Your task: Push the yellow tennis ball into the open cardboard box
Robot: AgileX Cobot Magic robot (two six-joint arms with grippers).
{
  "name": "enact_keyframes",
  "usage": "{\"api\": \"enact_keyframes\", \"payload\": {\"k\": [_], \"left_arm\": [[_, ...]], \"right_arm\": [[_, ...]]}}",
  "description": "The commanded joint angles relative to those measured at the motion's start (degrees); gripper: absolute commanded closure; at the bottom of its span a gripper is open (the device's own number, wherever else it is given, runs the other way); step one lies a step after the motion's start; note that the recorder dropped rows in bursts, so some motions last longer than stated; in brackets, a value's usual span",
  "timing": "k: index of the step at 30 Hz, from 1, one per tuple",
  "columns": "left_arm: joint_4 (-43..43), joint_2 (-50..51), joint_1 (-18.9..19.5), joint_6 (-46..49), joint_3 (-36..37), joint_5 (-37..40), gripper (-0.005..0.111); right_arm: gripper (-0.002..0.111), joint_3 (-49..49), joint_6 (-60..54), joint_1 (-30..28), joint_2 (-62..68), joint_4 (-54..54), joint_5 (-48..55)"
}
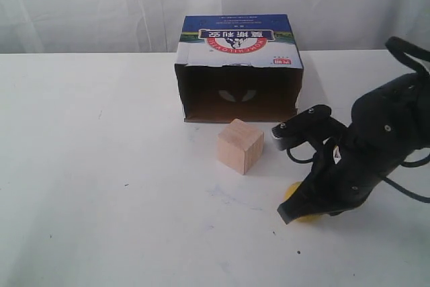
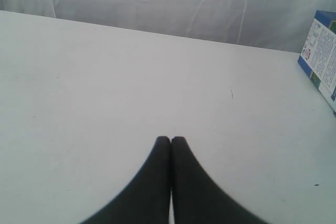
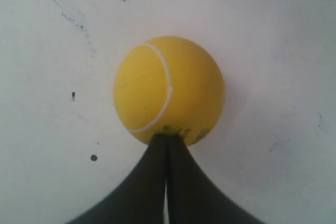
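Note:
The yellow tennis ball (image 3: 169, 90) rests on the white table, its white seam and dark print facing the right wrist camera. In the exterior view only a sliver of the yellow tennis ball (image 1: 293, 193) shows, at the front right behind the right arm. My right gripper (image 3: 168, 138) is shut, its joined tips against the ball's near side; in the exterior view the right gripper (image 1: 290, 214) is low over the table. The open cardboard box (image 1: 238, 65) lies at the back centre, its dark mouth facing forward. My left gripper (image 2: 170, 140) is shut and empty above bare table.
A pale wooden cube (image 1: 240, 146) stands between the box mouth and the ball, a little left of the ball. A corner of the box (image 2: 321, 56) shows in the left wrist view. White curtains hang behind the table (image 1: 101, 166).

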Motion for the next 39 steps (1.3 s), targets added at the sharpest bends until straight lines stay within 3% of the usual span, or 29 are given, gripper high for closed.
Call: {"api": "enact_keyframes", "payload": {"k": [1, 13, 18, 22, 27, 32, 39], "left_arm": [[0.0, -0.2, 0.1, -0.1, 0.2, -0.3, 0.107], [0.0, -0.2, 0.1, -0.1, 0.2, -0.3, 0.107], [0.0, -0.2, 0.1, -0.1, 0.2, -0.3, 0.107], [0.0, -0.2, 0.1, -0.1, 0.2, -0.3, 0.107], [0.0, -0.2, 0.1, -0.1, 0.2, -0.3, 0.107], [0.0, -0.2, 0.1, -0.1, 0.2, -0.3, 0.107], [0.0, -0.2, 0.1, -0.1, 0.2, -0.3, 0.107]], "right_arm": [[0.108, -1.5, -0.5, 0.0, 2.7, -1.9, -2.8], [0.108, -11.3, -0.3, -2.0, 2.9, -5.8, -2.1], [0.108, -15.6, -0.3, -2.7, 2.8, -5.8, 2.7], [0.108, -15.7, -1.1, -1.9, 2.9, -2.8, 4.2], [0.108, -15.6, -1.7, -1.0, 7.8, -1.5, -1.2], [0.108, -15.8, -1.7, -2.9, 16.6, -1.5, -4.4], [0.108, -15.8, -0.9, -3.8, 16.5, -2.9, -4.5]]}}
